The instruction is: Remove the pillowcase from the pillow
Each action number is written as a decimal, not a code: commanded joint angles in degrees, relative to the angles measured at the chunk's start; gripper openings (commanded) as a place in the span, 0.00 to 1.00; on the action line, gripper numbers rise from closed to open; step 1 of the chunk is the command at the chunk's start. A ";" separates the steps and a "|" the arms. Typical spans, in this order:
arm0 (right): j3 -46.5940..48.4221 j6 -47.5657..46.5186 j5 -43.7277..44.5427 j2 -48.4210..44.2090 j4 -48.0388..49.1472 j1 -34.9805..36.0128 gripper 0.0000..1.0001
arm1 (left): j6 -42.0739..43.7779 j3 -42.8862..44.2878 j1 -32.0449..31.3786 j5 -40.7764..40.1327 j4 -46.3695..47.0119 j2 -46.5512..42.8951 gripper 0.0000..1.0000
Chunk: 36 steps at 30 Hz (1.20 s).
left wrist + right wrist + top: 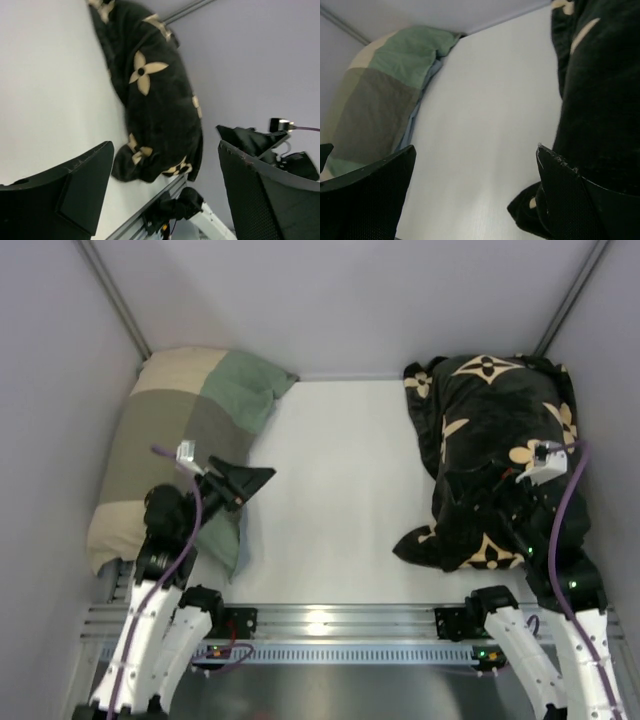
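Top external view, far left: what lies there?

— A green, beige and olive patchwork pillow [180,430], along the left side of the white worktop [340,500].

And the left claw [250,483]?

— It hangs over that pillow's near right edge. Its wrist view shows the fingers [75,190] spread wide with nothing between them, aimed across the bare worktop at the black heap on the right.

Where is the pillowcase [495,430]?

— At the right, a plump black heap with cream flower motifs. It runs from the back right corner toward the near edge of the worktop. The pillow itself is in plain view at the left.

The right claw [476,147]?

— Over the near left part of the pillowcase. Its fingers are also parted and empty. The right finger [580,200] sits just beside the black fabric, though I cannot tell whether it touches.
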 commanded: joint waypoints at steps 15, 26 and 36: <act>12.40 0.19 11.83 10.17 -13.37 -0.51 0.99 | 27.27 31.10 -50.52 -33.45 -4.23 59.85 0.97; 17.50 -0.07 10.24 6.12 -17.33 -0.60 0.99 | 31.93 28.30 -54.85 -17.49 33.90 74.56 0.99; 21.10 -1.21 9.80 5.42 -19.35 -0.60 1.00 | 29.39 46.38 -55.73 -8.05 37.20 92.13 0.99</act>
